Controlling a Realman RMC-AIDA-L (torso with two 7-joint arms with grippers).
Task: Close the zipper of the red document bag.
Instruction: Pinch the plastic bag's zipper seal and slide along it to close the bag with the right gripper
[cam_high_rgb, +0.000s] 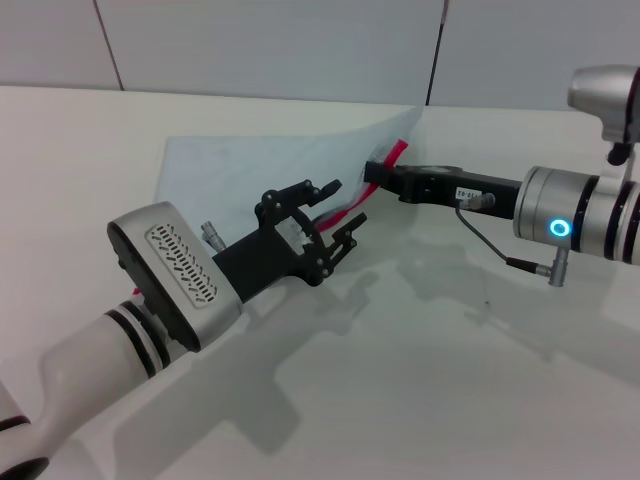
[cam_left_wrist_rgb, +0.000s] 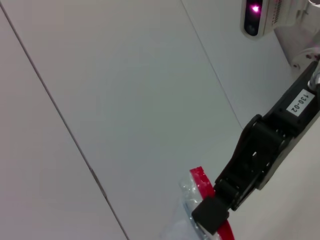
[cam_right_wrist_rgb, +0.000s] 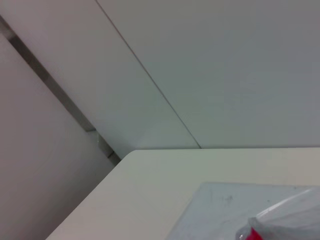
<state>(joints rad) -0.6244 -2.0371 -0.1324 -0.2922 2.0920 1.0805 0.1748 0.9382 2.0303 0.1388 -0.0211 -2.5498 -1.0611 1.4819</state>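
The red document bag (cam_high_rgb: 250, 165) is a pale blue-grey pouch lying on the white table, its right end lifted. Its zipper (cam_high_rgb: 399, 149) is a red strip along that raised edge. My right gripper (cam_high_rgb: 372, 172) reaches in from the right and is shut on the zipper's upper end. The left wrist view shows this grip closely: my right gripper (cam_left_wrist_rgb: 210, 216) pinches the zipper (cam_left_wrist_rgb: 200, 181). My left gripper (cam_high_rgb: 337, 210) is open just below, with one finger on each side of the red strip. The right wrist view catches only a corner of the bag (cam_right_wrist_rgb: 225, 207).
The white table (cam_high_rgb: 480, 380) extends in front and to the right. Grey wall panels (cam_high_rgb: 300, 50) stand right behind its back edge. A cable (cam_high_rgb: 505, 250) loops under my right wrist.
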